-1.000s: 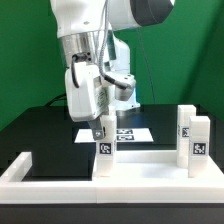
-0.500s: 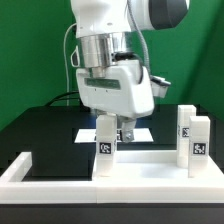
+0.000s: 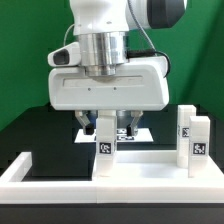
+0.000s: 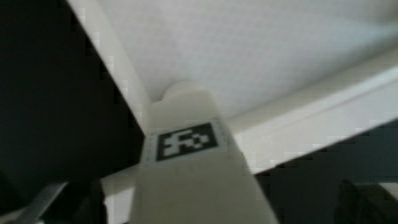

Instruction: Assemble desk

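End effector (image 3: 111, 125) sits mid-frame over an upright leg block (image 3: 104, 143); fingers straddle it, prob. not closed yet, can't tell. Tabletop panel (image 3: 150, 167) lies below. Centre on leg, descend straight, then close.

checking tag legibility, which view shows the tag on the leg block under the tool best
The wrist view: the white square-section plastic leg block fills it, tag large. The exterior view shows that block small, its top in plain view.

A black table (image 3: 30, 125) carries a low white U-shaped border wall (image 3: 20, 170), a flat white marker board (image 3: 85, 133) and a wide white plastic tabletop panel (image 3: 150, 170).
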Robot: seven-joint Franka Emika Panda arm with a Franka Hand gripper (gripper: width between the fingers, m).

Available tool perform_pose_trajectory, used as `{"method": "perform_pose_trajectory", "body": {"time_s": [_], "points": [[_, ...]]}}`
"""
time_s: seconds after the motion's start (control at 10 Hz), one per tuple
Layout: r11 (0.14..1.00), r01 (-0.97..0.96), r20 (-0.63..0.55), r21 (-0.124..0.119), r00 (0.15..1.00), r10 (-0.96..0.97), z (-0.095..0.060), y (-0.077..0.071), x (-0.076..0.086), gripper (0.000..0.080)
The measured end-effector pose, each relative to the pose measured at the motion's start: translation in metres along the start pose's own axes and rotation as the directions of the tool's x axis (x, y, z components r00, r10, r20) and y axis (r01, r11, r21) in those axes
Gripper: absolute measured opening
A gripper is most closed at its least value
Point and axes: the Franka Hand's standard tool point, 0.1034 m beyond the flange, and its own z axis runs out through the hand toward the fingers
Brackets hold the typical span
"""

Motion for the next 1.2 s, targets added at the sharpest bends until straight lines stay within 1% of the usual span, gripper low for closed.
{"method": "perform_pose_trajectory", "body": {"time_s": [0.1, 0.2, 0.3, 0.4, 0.5, 0.6, 0.7, 0.8, 0.9, 1.0, 1.1, 1.2], "points": [[0.999, -0.037, -0.001, -0.002, 0.999, 0.037, 0.0004, 0.0002, 0.0002, 0.0649], [0.999, -0.046, -0.001, -0.001, 0.999, 0.046, 0.0004, 0.0004, 0.0002, 0.056], [0.996, -0.085, -0.002, -0.003, 0.996, 0.085, 0.0002, 0.0015, 0.0005, 0.0379], [0.979, -0.204, -0.003, -0.006, 0.979, 0.204, 0.0005, 0.0055, 0.0008, 0.029], [0.962, -0.273, -0.003, -0.006, 0.962, 0.273, 0.0007, 0.0053, 0.0007, 0.029], [0.925, -0.381, -0.003, -0.004, 0.925, 0.381, 0.0009, 0.0051, 0.0006, 0.029], [0.838, -0.545, -0.003, -0.003, 0.838, 0.545, 0.001, 0.0045, 0.0006, 0.029], [0.742, -0.67, 0.003, 0.0, 0.742, 0.67, 0.001, 0.0026, 0.0001, 0.029], [0.617, -0.787, 0.013, 0.008, 0.617, 0.787, 0.0014, 0.0007, -0.0002, 0.029], [0.47, -0.882, 0.012, 0.016, 0.47, 0.882, 0.0014, -0.0017, 0.0006, 0.029], [0.357, -0.933, 0.013, 0.04, 0.357, 0.934, 0.0018, -0.0011, 0.0008, 0.029], [0.279, -0.958, 0.017, 0.07, 0.281, 0.96, 0.0025, -0.0005, -0.0013, 0.029]]}}
